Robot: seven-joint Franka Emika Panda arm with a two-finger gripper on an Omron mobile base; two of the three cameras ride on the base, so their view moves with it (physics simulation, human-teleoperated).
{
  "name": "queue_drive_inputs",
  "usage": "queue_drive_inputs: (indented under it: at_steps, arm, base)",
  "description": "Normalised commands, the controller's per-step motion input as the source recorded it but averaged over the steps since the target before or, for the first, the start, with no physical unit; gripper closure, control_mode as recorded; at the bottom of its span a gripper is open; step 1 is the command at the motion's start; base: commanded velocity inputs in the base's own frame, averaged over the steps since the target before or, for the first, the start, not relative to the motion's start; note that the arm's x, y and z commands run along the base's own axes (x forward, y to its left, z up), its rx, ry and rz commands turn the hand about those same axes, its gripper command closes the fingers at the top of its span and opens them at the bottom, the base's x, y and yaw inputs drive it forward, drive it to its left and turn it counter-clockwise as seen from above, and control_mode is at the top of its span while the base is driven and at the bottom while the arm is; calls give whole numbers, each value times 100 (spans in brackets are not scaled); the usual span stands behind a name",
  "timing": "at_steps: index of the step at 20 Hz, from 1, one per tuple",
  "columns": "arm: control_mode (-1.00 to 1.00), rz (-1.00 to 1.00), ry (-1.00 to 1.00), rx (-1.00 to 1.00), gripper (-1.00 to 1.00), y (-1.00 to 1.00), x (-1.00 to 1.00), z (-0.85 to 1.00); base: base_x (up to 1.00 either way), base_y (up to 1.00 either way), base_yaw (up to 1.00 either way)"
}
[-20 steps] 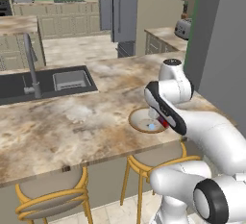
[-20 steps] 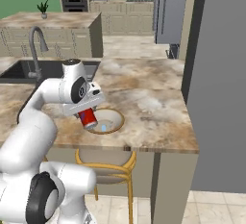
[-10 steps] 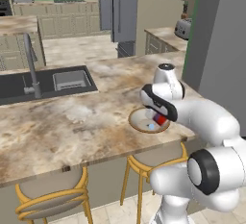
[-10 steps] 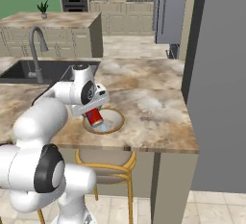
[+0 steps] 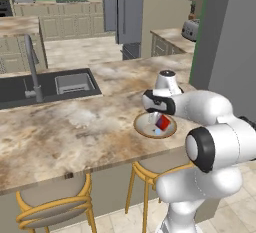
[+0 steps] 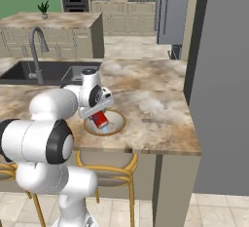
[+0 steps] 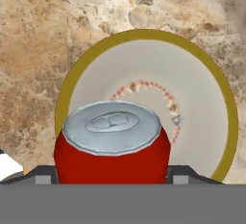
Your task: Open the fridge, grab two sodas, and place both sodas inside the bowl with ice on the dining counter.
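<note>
The pincer is hovering low over the bowl, which is sitting on the marbled bench near its outer edge, well apart from the dark sink. Its jaws are standing wide and are clamped on the red can, one finger pressing each side of the can's body. In the hand view the can's silver top is pointing toward the middle of the bowl, so its long axis is running along the pincer's reach and straight at the pale ice. In the right base view the can is tilting, with its lower end inside the bowl's rim; I cannot tell whether it is touching the ice. The coming move looks like lowering the can further into the bowl before letting go, since the can is already lying over the bowl's centre rather than its rim.

Compared with a second ago, the arm is reaching out farther from the base, and the can is sitting lower and more squarely over the bowl
</note>
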Motion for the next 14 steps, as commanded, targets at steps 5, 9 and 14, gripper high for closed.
queue_drive_inputs:
  at_steps: [5, 9, 14]
  arm:
    - [-100, 4, 0, 0, 100, 0, 16, -28]
    - [-100, 3, 0, 0, 100, 0, 4, -25]
    - [-100, 4, 0, 0, 100, 0, 15, -21]
  base:
    - [0, 0, 0]
    - [0, 0, 0]
    - [0, 0, 0]
